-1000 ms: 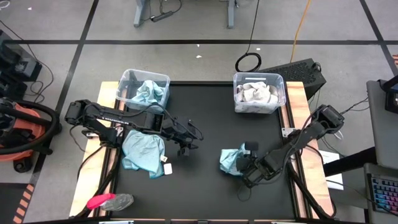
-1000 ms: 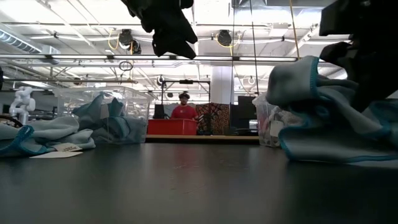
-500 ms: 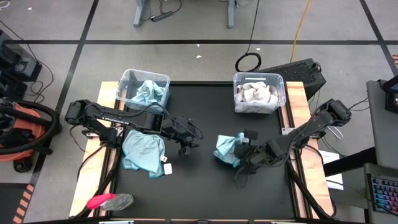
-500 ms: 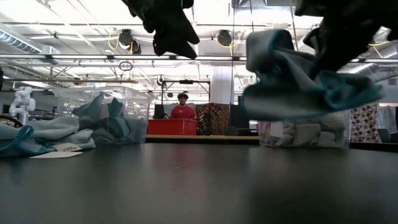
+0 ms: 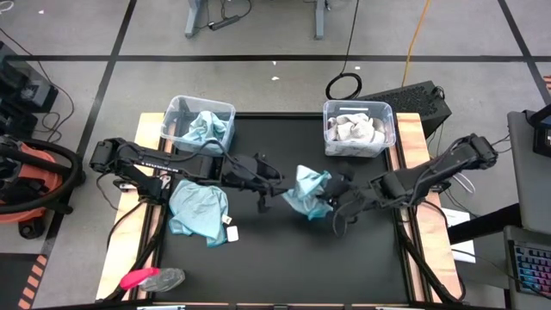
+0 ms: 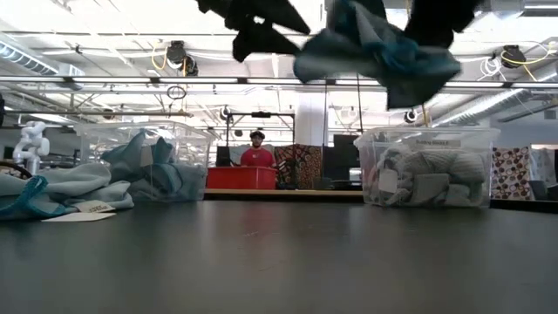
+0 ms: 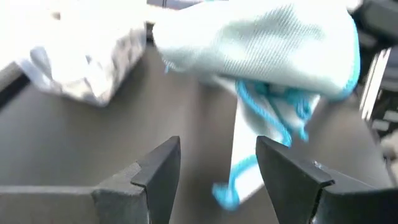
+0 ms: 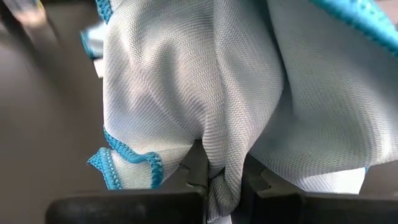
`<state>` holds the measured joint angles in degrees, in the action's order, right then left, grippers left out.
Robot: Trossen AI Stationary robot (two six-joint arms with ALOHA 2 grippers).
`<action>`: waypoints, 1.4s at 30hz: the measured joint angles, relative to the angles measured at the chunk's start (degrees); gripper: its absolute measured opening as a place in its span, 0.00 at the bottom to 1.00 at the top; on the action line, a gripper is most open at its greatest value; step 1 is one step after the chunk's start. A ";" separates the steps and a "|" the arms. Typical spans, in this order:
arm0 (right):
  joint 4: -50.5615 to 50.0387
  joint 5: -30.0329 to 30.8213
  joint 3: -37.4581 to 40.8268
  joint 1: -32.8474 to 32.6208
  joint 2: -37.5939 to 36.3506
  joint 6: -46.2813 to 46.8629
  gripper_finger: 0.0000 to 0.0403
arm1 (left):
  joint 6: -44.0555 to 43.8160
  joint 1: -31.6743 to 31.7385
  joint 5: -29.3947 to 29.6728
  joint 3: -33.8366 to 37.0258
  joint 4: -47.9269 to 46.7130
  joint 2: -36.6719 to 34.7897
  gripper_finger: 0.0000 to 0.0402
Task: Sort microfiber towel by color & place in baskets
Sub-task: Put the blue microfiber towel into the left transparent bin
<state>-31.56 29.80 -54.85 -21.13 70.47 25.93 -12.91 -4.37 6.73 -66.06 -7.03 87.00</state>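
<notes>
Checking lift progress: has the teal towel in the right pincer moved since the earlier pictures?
Yes. The teal towel, clamped in the right pincer, has risen off the table and shifted left, toward the left pincer, judged against the grey-towel basket.

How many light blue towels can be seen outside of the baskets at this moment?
2. One blue towel hangs above the table's middle, pinched in the right gripper. The other lies on the table's left edge. More may be hidden under the arms.
</notes>
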 joint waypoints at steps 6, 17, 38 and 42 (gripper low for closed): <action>6.95 -0.06 0.00 2.26 -3.42 -4.57 0.04 | -3.30 1.55 -1.54 0.00 13.62 0.00 0.54; 13.48 -1.70 0.00 5.37 -6.39 -8.91 0.04 | -5.08 3.25 -3.46 -0.02 25.40 -0.07 0.67; 25.10 -10.36 -0.04 12.83 -4.29 -15.01 0.04 | -12.09 3.20 -5.48 -0.02 29.01 -0.05 0.84; 26.12 -12.03 -0.02 13.88 -3.28 -13.87 0.04 | -11.46 3.22 -4.71 -0.02 28.45 -0.04 0.82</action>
<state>-5.43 17.77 -54.87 -7.25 67.18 12.06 -24.36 -1.15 2.02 -66.08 21.42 86.96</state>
